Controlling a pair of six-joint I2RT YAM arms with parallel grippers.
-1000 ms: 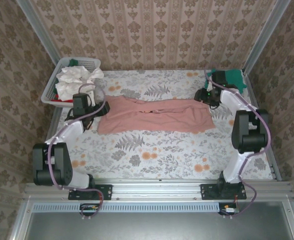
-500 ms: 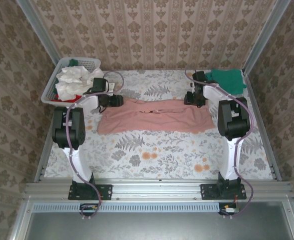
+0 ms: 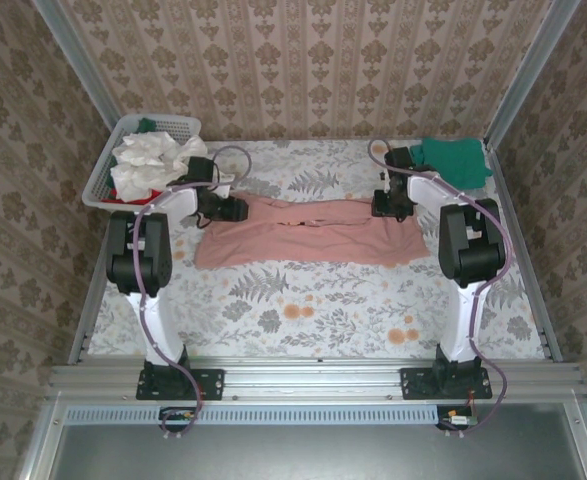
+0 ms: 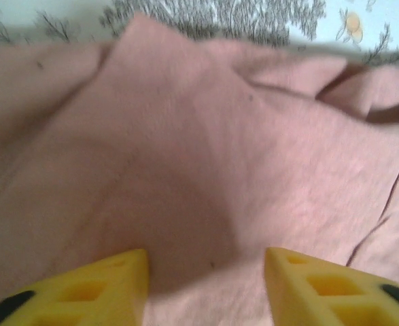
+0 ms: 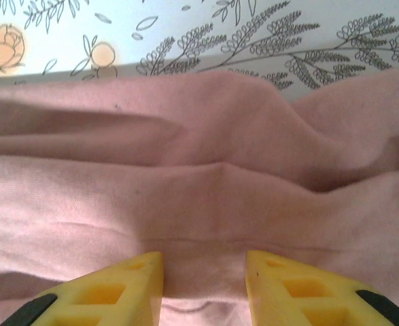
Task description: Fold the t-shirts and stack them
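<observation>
- Pink t-shirt [image 3: 308, 230]: lies as a long, half-folded band, its far edge directly under both grippers.
- Left gripper [image 4: 206, 261]: jaws partly apart, cloth lying below them, no pinch closed yet.
- Right gripper [image 5: 204, 261]: likewise.
- Teal t-shirt [image 3: 458, 160]: folded, just beyond the right gripper.
- White t-shirts [image 3: 148, 160]: crumpled in the basket [image 3: 133, 125], beyond the left gripper.
- Progress, as judged: roughly midway.

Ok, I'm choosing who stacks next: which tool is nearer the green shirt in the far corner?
Right. The right tool is at the pink shirt's end beside the green shirt; the left tool is at its opposite end, near the basket.
</observation>
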